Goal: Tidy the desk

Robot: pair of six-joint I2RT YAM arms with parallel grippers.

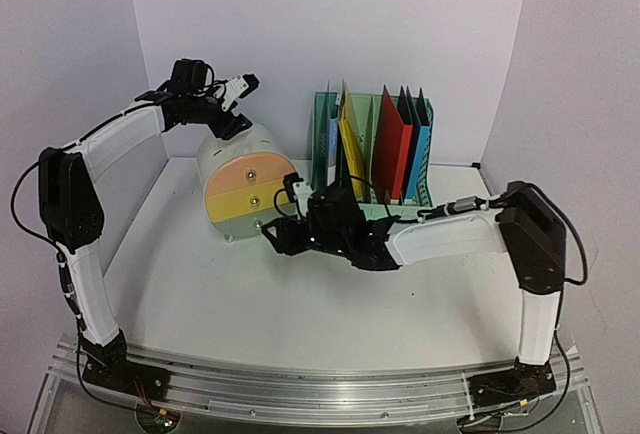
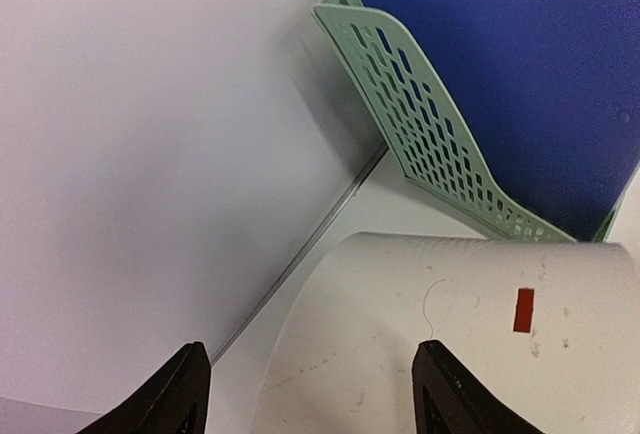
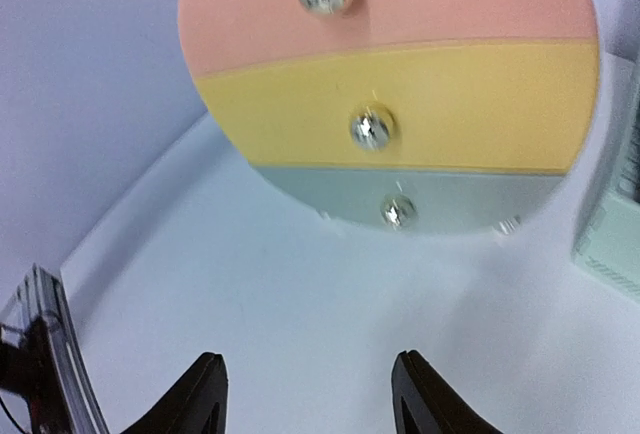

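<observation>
The desk [image 1: 300, 304] is a white tabletop with a silver rail [image 1: 320, 386] along its front. At the back left lies a round white drawer unit [image 1: 245, 179], its orange, yellow and grey fronts facing the arms. My left gripper [image 1: 243, 84] hovers open over the unit's top [image 2: 480, 334], with nothing between its fingers [image 2: 180, 394]. My right gripper [image 1: 275, 236] is low over the desk, just in front of the drawer fronts [image 3: 450, 104]. It is open and empty, and its fingers [image 3: 430, 399] are clear of the grey drawer's knob [image 3: 398, 212].
A mint-green slotted file rack [image 1: 375, 149] stands at the back, right of the drawer unit, holding yellow, red and blue folders. Its end wall [image 2: 430, 134] and a blue folder [image 2: 520, 54] lie beyond the left gripper. Pale lilac walls enclose the desk.
</observation>
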